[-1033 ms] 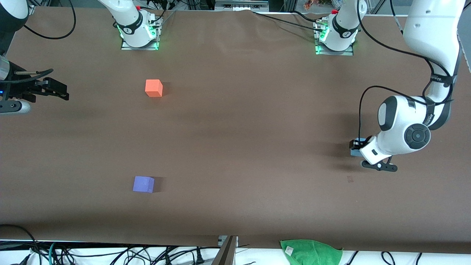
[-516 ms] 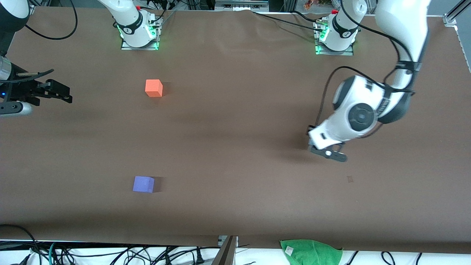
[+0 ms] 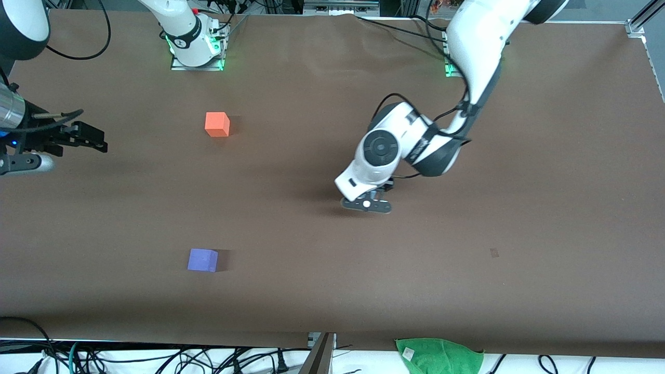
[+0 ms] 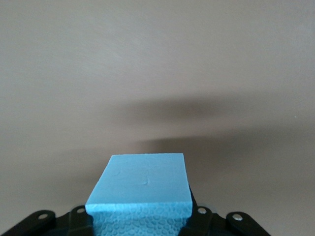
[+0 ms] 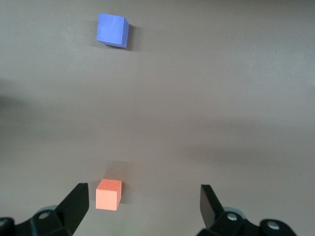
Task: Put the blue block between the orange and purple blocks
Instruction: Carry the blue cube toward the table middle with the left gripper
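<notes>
Left wrist view shows the left hand (image 4: 139,223) clamped on the light sky-blue matte cube (image 4: 140,189), carried in a second from its own end to mid-tabletop (image 3: 467,291), nearing the gap between orange cube (image 3: 216,124) and violet-purple cube (image 3: 202,259), while the right hand (image 3: 78,136) waits spread wide.

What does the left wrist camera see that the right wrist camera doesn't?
Only the left wrist view shows the small sky-blue matte cube, clamped in the left gripper over the middle of the table. Only the right wrist view shows the bright orange matte cube, the violet-purple matte cube and the right gripper, jaws open, waiting at the right arm's end. Both show the brown table.
</notes>
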Available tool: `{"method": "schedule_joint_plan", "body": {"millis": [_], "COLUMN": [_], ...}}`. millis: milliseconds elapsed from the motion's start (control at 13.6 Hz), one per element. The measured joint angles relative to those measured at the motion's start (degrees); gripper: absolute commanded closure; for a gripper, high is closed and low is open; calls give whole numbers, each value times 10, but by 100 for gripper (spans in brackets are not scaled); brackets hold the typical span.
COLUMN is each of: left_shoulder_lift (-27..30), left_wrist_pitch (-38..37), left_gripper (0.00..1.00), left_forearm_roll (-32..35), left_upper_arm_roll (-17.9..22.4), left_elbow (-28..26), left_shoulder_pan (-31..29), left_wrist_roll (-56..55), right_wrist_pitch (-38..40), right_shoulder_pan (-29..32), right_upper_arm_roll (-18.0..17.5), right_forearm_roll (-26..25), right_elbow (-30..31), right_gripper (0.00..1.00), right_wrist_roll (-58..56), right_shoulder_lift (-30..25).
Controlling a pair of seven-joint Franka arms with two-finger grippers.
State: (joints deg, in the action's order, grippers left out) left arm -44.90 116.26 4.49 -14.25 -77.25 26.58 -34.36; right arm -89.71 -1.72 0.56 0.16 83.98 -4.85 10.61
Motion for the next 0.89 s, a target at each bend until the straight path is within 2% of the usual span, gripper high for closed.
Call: {"method": "schedule_joint_plan", "body": {"millis": [221, 295, 369, 443, 885], "left_shoulder_lift": [-51, -61, -69, -74, -65], "left_wrist_pitch": [40, 52, 57, 62, 53], "left_gripper": [88, 76, 10, 0, 0], "left_forearm_roll": [0, 0, 0, 0, 0], "left_upper_arm_roll": [1, 0, 1, 1, 9], "left_elbow": [12, 14, 15, 17, 43], "left_shoulder_pan": [36, 46, 54, 61, 53], "left_wrist_roll": [-64, -87, -104, -112, -114], "right_wrist_pitch": [-1, -1, -1, -2, -21], "right_shoulder_pan": [1, 1, 1, 1, -1], "right_upper_arm_roll": [0, 0, 0, 0, -1], "right_forearm_roll": [0, 0, 0, 0, 1], "right_elbow": [1, 1, 1, 1, 2], "right_gripper": [0, 0, 0, 0, 0], "right_wrist_roll": [0, 0, 0, 0, 2], "right_shoulder_lift": [13, 19, 25, 31, 62]}}
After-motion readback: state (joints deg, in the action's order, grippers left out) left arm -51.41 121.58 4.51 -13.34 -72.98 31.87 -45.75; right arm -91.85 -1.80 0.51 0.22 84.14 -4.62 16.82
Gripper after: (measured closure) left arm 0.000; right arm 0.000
